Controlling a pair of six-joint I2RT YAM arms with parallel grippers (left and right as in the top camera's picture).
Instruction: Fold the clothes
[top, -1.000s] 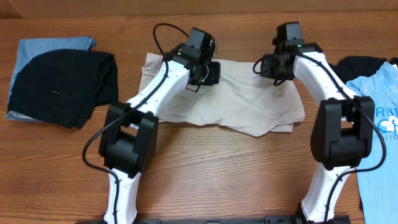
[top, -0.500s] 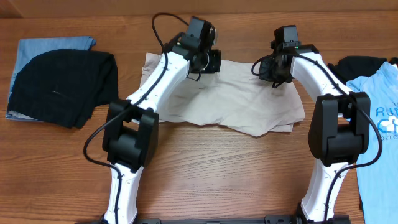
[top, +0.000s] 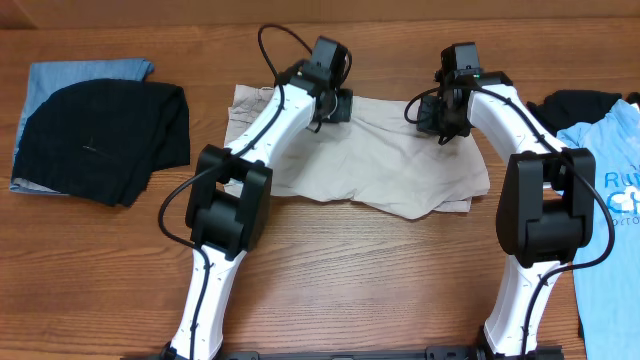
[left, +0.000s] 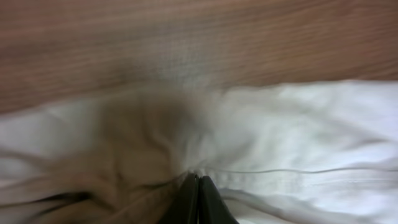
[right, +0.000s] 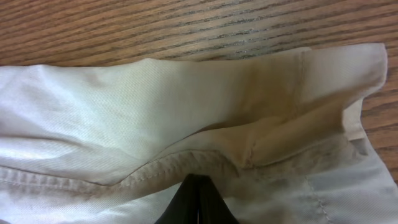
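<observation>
Pale beige khaki cotton shorts (top: 400, 170) lay spread flat on the brown wooden table (top: 350, 290), at its centre toward 12 o'clock. At their 9 o'clock, well apart, we saw a folded black knit garment (top: 100, 140) lying on a light blue cloth (top: 90, 72). The left gripper (left: 198, 186) moved over the shorts' 11 o'clock edge, jaws shut. The right gripper (right: 198, 186) sat at the 1 o'clock edge, jaws likewise closed on a stitched fold. At 3 o'clock lay a light blue T-shirt with blue lettering on a white patch (top: 615, 150).
</observation>
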